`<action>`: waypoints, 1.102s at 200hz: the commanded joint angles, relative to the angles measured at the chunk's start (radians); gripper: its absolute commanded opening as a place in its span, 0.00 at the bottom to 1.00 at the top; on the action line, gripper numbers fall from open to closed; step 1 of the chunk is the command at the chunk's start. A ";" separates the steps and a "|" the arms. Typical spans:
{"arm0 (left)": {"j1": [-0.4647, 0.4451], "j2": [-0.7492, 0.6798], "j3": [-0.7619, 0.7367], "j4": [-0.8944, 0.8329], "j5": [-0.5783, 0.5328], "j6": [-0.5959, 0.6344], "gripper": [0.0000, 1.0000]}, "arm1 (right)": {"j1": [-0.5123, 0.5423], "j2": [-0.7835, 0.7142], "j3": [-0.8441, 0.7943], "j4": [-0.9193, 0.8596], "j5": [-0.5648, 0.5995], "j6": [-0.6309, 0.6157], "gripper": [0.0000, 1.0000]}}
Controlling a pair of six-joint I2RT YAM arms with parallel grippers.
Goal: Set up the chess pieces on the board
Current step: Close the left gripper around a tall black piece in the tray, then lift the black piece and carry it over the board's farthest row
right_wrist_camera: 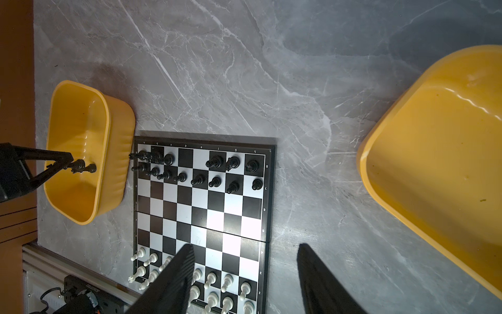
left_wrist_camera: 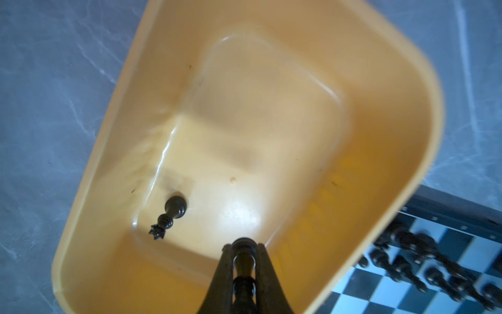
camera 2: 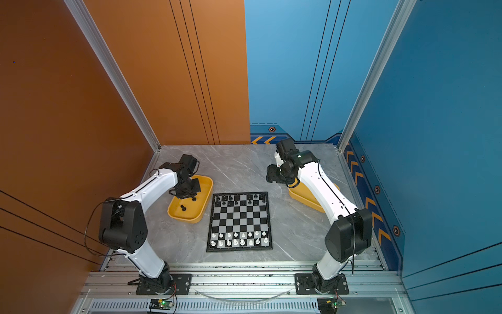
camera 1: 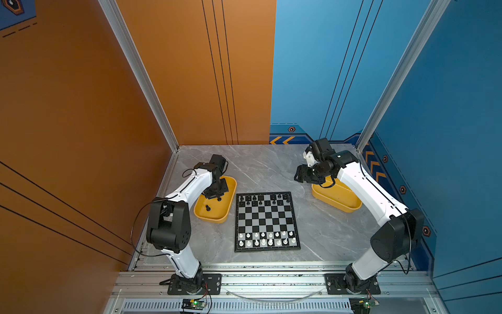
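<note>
**Though the board [camera 1: 266,214] was almost set, two black pieces were missing from it**

While the white chessmen [camera 1: 264,238] filled both near rows and the black pawns [right_wrist_camera: 198,180] lined their row, the black back row showed two bare squares [right_wrist_camera: 193,158] in its middle. Both absent pieces were in the left yellow tray [camera 1: 214,218], just beside the board's far left corner. The left gripper [left_wrist_camera: 243,248] was down in that tray, its fingers clamped on one black piece [left_wrist_camera: 244,265]; whether this piece was clear of the tray floor could not be told. The other, a crowned black piece [left_wrist_camera: 173,210], lay on its side on the tray floor, apart from the gripper. The right gripper [right_wrist_camera: 245,246] hung above the table near the right yellow tray [camera 1: 347,209], fingers spread with nothing between them; what showed of that tray held no pieces. By my reckoning two placements were left: the gripped piece, then the lying one, which would need taking up from its side.
</note>
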 commanded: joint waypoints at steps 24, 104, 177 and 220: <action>-0.076 0.011 0.167 -0.093 -0.025 -0.006 0.05 | -0.009 -0.009 0.012 -0.016 0.007 -0.010 0.63; -0.273 0.243 0.457 -0.101 0.020 -0.025 0.05 | -0.039 -0.079 -0.052 -0.016 0.012 -0.015 0.63; -0.368 0.429 0.617 -0.116 0.076 -0.025 0.05 | -0.089 -0.160 -0.122 -0.020 0.010 -0.014 0.63; -0.404 0.478 0.638 -0.115 0.104 -0.042 0.05 | -0.110 -0.194 -0.153 -0.023 0.011 -0.014 0.63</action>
